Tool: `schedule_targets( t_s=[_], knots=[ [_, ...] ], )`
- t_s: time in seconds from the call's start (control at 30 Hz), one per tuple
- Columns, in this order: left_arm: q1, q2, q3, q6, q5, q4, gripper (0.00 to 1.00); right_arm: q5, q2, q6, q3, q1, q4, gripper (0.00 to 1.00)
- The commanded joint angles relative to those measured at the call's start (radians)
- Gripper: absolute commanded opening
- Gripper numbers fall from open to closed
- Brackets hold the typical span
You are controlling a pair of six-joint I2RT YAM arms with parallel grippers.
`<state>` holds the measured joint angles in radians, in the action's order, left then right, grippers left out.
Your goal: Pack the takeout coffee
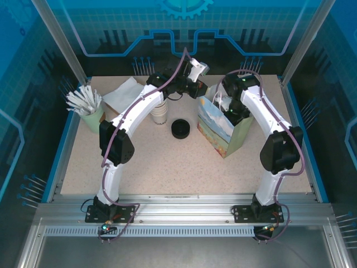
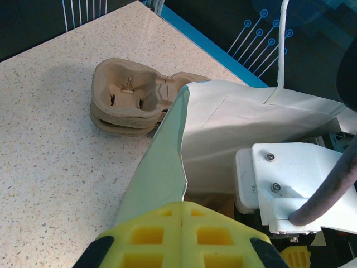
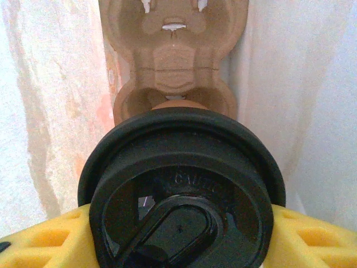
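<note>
Brightly, evenly lit from above. Soft shadows on the table [image 1: 167,162]. Blurred close up; faint sheen on the takeout coffee [image 3: 184,184].

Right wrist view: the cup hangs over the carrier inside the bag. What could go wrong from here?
1. The takeout coffee may miss the carrier pocket and tip when released.
2. The bag walls sit close; if the left gripper loses the rim, paper could snag the right gripper.

Left fingers [image 2: 162,234] pinched together, right fingers [image 3: 312,240] parted.
</note>
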<state>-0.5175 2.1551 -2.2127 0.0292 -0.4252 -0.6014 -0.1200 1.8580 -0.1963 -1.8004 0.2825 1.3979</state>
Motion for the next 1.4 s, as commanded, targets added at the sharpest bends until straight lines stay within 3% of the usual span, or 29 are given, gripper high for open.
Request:
schedule_targets(
  t_s=[0.0,1.37],
  knots=[
    [-0.005,-0.021,0.023,0.021,-0.009,-0.038,0.00,0.014,0.018,-0.009,-0.005,0.007,0.035,0.39],
    [-0.005,-0.023,0.025,0.021,-0.010,-0.041,0.00,0.008,0.080,-0.009,0.066,-0.019,-0.032,0.38]
  ],
)
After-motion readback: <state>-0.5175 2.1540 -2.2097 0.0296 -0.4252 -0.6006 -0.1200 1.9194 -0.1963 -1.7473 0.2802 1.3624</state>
